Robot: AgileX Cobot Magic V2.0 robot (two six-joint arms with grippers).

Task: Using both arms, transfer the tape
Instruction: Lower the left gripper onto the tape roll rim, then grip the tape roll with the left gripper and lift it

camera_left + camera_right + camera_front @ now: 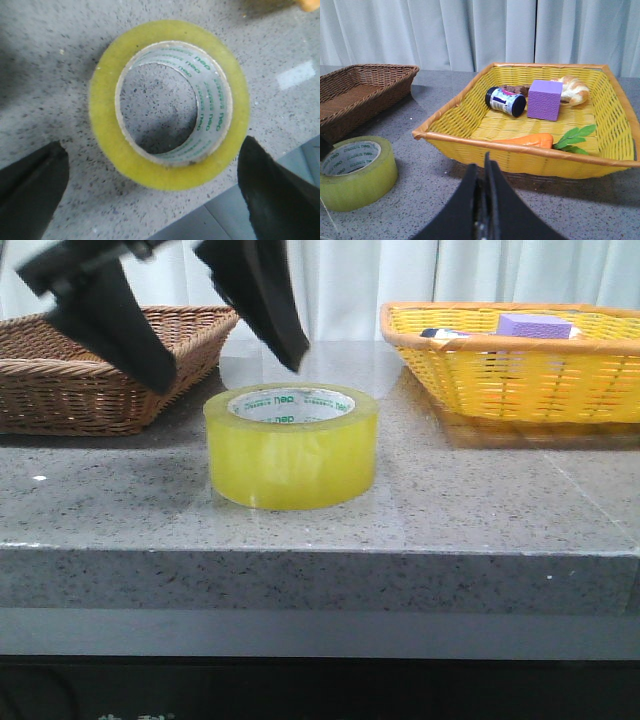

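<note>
Meanwhile the tape (291,446) lay flat on the grey table (480,500), the left gripper (215,335) hovering above it with fingers spread wide, while the right gripper (484,200) sat pressed together near the yellow basket (520,152).

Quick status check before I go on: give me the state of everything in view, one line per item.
tape: flat on the table, core hole up, not gripped.
left gripper: jaws open, above the tape, not touching it.
right gripper: jaws shut, holding nothing.
brown basket: upright, appears empty.
yellow basket: upright, holding items.
dark bottle: on its side in the yellow basket.
purple block: resting in the yellow basket.
carrot: lying in the yellow basket.
</note>
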